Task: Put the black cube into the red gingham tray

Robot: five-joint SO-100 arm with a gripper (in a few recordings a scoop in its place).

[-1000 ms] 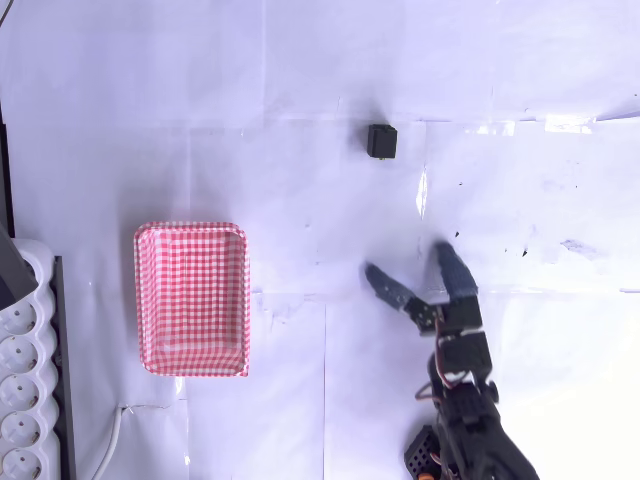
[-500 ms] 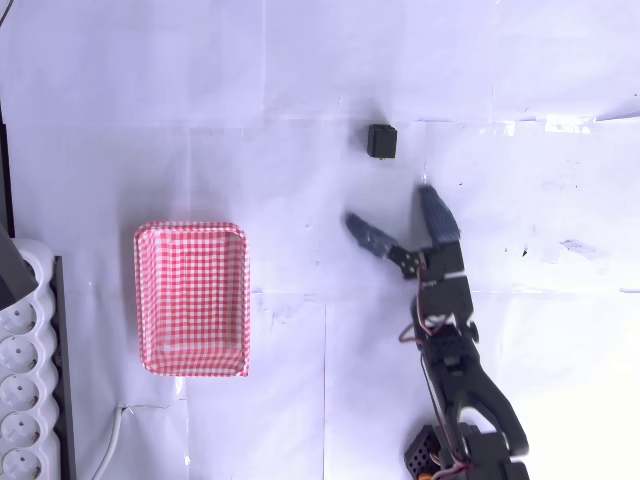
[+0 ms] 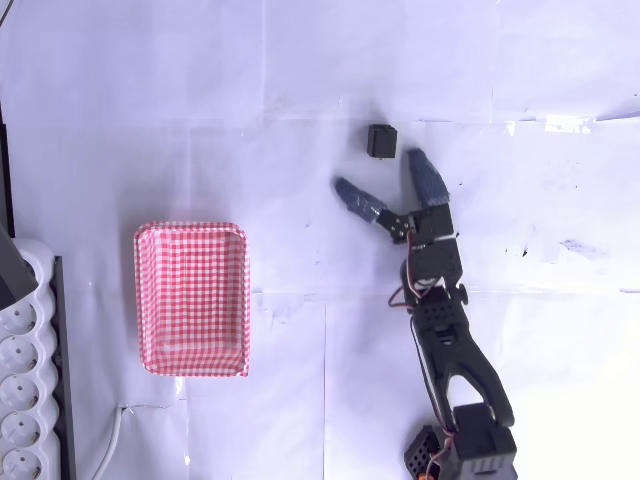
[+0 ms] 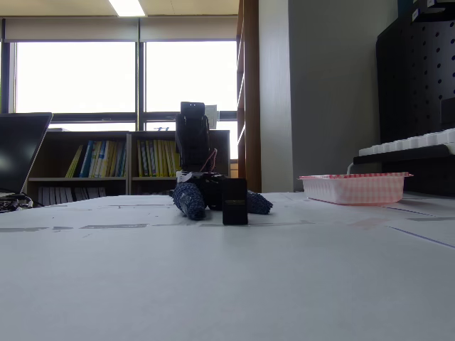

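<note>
The black cube (image 3: pixel 381 141) rests on the white table toward the top middle of the overhead view; the fixed view has the cube (image 4: pixel 234 201) standing in front of the arm. My gripper (image 3: pixel 380 171) is open, its two blue-padded fingers spread wide just below the cube, one fingertip (image 3: pixel 417 160) close to the cube's lower right and the other off to the lower left. Nothing sits between the fingers. The red gingham tray (image 3: pixel 191 297) lies at the left, empty, and appears at the right in the fixed view as the tray (image 4: pixel 353 187).
A white power strip (image 3: pixel 25 395) with a cable runs along the lower left edge beside the tray. White paper sheets cover the table. In the fixed view a laptop (image 4: pixel 20 158) stands at the left and a black pegboard (image 4: pixel 419 85) at the right.
The arm has reached upward in the overhead view, carrying the open gripper from mid-table to just below the cube. Cube and tray have stayed put.
</note>
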